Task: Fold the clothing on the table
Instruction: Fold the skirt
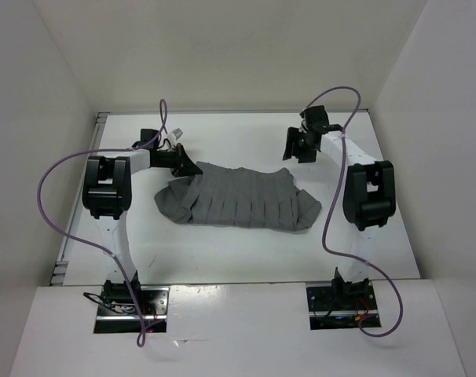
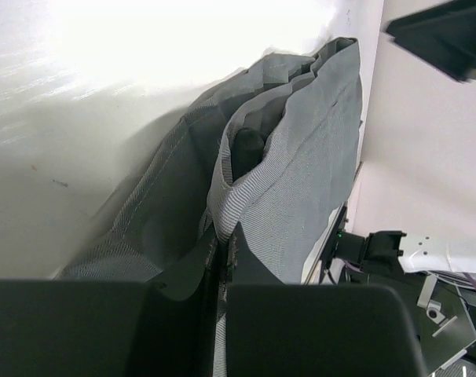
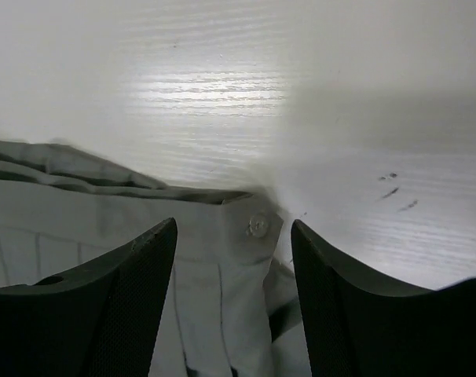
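Now left tool [image 2: 222, 245] pinches clothing [image 1: 238, 200]; right tool [image 3: 232, 236] gapes.

mid-grey pleated soft fabric garment [image 1: 238, 200]: lay spread across the middle, long side running left to right; parallel creases ran front to back; left end bunched into folds | flat white rectangular table [image 1: 222, 259]: walled in white on three sides

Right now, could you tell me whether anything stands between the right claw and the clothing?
Nothing visible does. The right claw stands open just behind the clothing, at the corner with the button, and only white table shows beyond it. The left claw is shut on the clothing's other end.
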`<state>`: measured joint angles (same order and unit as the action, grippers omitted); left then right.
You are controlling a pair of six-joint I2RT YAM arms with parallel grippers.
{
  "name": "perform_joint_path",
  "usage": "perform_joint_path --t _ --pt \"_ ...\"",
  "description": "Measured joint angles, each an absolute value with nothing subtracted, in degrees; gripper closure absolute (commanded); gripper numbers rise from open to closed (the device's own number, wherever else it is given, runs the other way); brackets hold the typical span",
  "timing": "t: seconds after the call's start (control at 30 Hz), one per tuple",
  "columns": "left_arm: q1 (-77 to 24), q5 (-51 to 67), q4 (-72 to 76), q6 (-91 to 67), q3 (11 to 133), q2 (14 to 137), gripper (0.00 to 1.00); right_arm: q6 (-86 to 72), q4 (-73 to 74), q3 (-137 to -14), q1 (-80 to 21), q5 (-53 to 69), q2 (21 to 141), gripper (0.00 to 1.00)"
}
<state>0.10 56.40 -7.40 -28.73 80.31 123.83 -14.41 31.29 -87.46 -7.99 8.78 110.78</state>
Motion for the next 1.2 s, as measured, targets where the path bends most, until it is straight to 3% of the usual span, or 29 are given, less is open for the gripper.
perform_joint_path --t 0.3,0.63,0.93,1.2 --pt "0.1 56.4 -7.7 -28.6 81.0 124.3 1.00 -12.1 32.1 -89.0 -8.5 9.3 120.4 0.36" --pt "0.1 56.4 -7.7 -28.6 81.0 124.4 1.00 -12.0 31.9 -88.4 -8.6 11.4 119.3 0.36" --pt "0.1 56.4 -7.7 -28.6 81.0 124.4 1.00 -11.9 31.3 -83.4 -8.6 12.7 109.4 0.36" --pt "0.1 56.4 -7.7 -28.6 81.0 124.4 1.00 -11.6 31.2 -82.3 -8.6 14.0 112.0 0.38"
